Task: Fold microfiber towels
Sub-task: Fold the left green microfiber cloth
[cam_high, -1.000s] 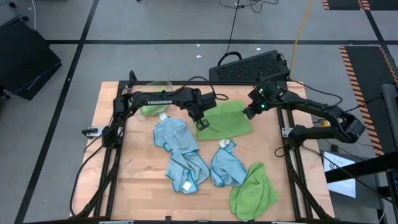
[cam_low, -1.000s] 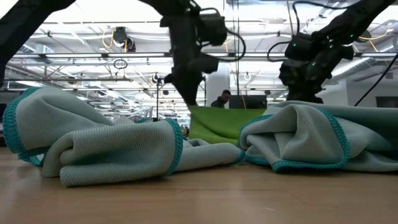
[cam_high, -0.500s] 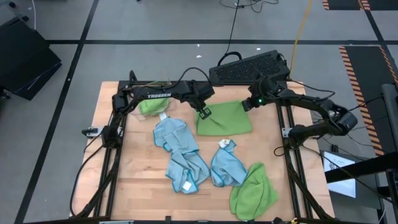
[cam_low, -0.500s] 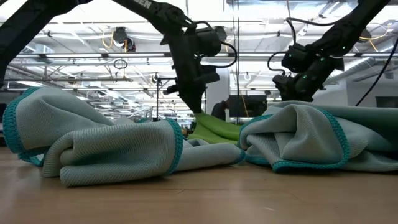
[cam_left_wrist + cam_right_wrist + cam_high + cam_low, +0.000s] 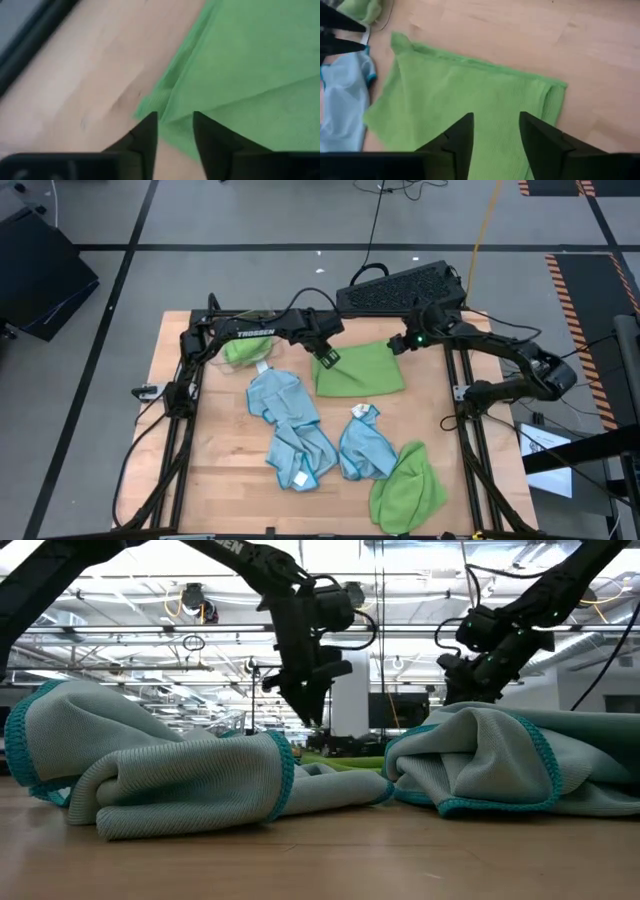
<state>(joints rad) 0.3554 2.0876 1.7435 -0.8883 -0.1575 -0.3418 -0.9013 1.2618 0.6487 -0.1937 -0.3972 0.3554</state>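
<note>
A lime green towel [image 5: 360, 369] lies flat and folded on the far middle of the table; in the low view it shows as a thin green strip [image 5: 345, 761]. My left gripper [image 5: 326, 361] hangs open just above its far left corner [image 5: 150, 107], fingers pointing steeply down. My right gripper [image 5: 398, 344] stands open over the far right corner [image 5: 555, 90], slanting down. Neither touches the cloth. Crumpled light blue towels [image 5: 285, 405] [image 5: 365, 445] and a bunched green towel [image 5: 408, 488] lie nearer the front.
A clear bin with a green cloth [image 5: 245, 350] sits at the far left under my left arm. A black grid-like case [image 5: 400, 285] lies beyond the far edge. Bare wood [image 5: 215, 470] shows at the near left. In the low view blue towels [image 5: 170, 775] [image 5: 500, 765] fill the foreground.
Both grippers have carried the green towel's raised edge toward the far edge and down, then let go. The towel, which stood up from the table a second ago, has dropped flat, folded over itself.
</note>
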